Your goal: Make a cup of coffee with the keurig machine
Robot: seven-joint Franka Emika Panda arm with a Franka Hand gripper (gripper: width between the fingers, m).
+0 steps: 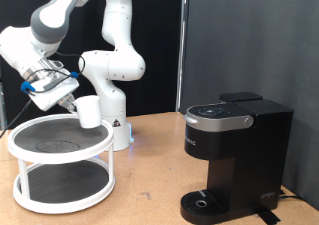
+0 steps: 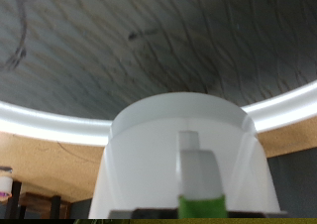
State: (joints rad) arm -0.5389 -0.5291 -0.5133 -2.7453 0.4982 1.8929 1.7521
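Note:
The cup (image 1: 90,110) is a plain white mug, held just above the far right rim of the white two-tier rack (image 1: 40,195) in the exterior view's left half. My gripper (image 1: 76,103) is shut on the cup's handle, with the arm reaching in from the upper left. In the wrist view the cup (image 2: 149,150) fills the middle, and one finger (image 2: 198,163) lies against its handle. The keurig machine (image 1: 239,145) stands at the exterior view's right with its lid down. Its round drip tray (image 1: 204,200) has nothing on it.
The rack's dark mesh top shelf (image 2: 119,46) with its white rim (image 2: 50,125) lies right by the cup. The brown table top (image 1: 150,175) runs between the rack and the machine. The robot's white base (image 1: 118,125) stands behind the rack.

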